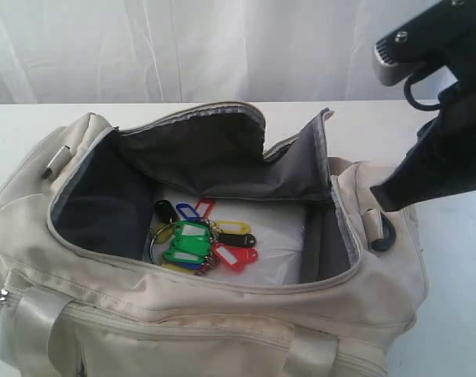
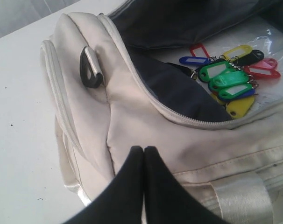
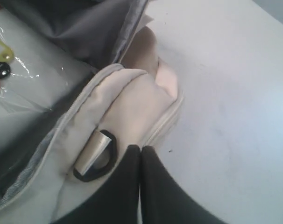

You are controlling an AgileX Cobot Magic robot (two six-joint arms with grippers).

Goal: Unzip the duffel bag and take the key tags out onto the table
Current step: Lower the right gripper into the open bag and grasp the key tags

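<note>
Fingers, left arm: the black left gripper [image 2: 144,153] has its two tips pressed flat together with nothing between them. They hang over the cream side panel of the bag, and the view does not show whether they touch the cloth.
Fingers, right arm: the black right gripper [image 3: 140,150] is also closed tip to tip and empty, just beside a black D-ring [image 3: 97,164] on the bag's right end.
Arm pose, right: in the exterior view the arm slants from the upper right corner toward the bag's right end, its tip close above that end.
Arm pose, left: the arm is outside the exterior view. Its wrist camera looks across the bag's left end, where a second D-ring [image 2: 91,70] stands up from the fabric.
Bag: the large cream-beige fabric duffel bag [image 1: 222,322] sits on the broad white table [image 1: 458,298]. Its main zipper is undone, its top flap [image 1: 214,149] is folded back toward the far side, and the dark grey lining is exposed.
Key tags: the bunch of bright plastic key tags [image 1: 197,239], in green, red, blue, yellow and black on metal rings, lies inside the bag on white padding [image 1: 277,236] wrapped in clear plastic. It is well apart from both grippers.
</note>
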